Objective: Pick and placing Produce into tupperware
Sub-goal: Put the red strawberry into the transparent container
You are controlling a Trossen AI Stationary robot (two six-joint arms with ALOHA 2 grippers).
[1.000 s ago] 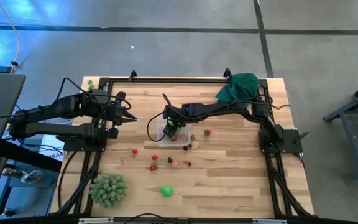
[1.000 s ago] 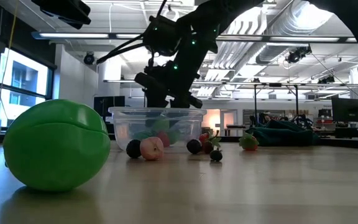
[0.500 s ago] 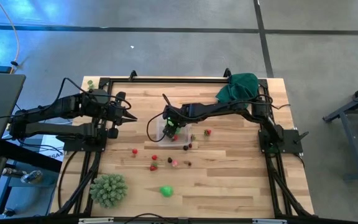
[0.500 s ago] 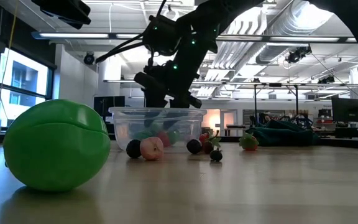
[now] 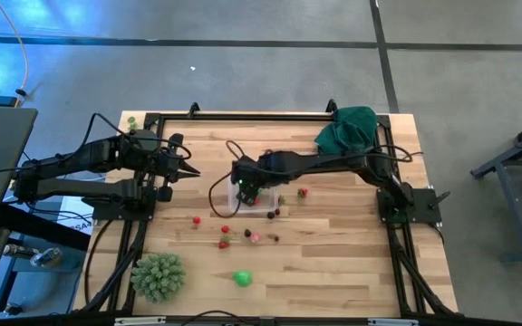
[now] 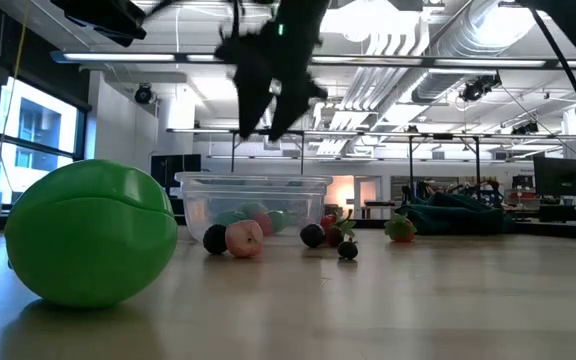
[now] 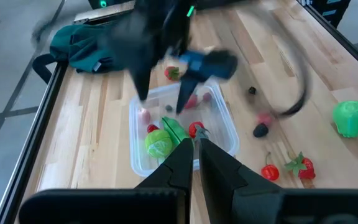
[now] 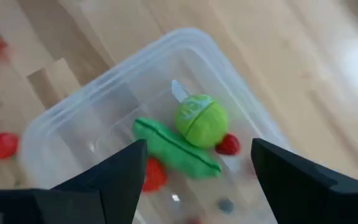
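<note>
While the right gripper [image 5: 246, 184] hung above the tupperware [image 5: 254, 194] near the middle of the wooden table [image 5: 333, 263], its two fingers [image 8: 114, 177] stood wide apart with nothing between them. Seen from that arm's wrist, the clear container [image 8: 104, 118] held a round bright-green piece [image 8: 202, 119], a long green pod [image 8: 176, 149] lying against it, and small red pieces [image 8: 228, 144] on the floor of the box. From table height, the right gripper [image 6: 268, 75] was raised clear of the container's rim [image 6: 253, 180], not touching it.

More produce lay loose on the boards: a red piece [image 5: 303, 192] just beside the container toward the right arm's base, a dark piece [image 5: 274, 213] near its front edge, several red, pink and dark pieces [image 5: 226, 237] scattered further forward, and a bright green fruit [image 5: 242, 278] well apart near the front edge. That green fruit [image 6: 90, 232] filled the foreground of the low view.

The left gripper [image 5: 188, 172] waited off to the left side of the table, its fingers [image 7: 179, 163] pressed together and holding nothing. A large spiky pale-green ball [image 5: 159, 276] sat at the front left corner, and a dark green cloth [image 5: 347, 127] was bunched at the far right corner.
</note>
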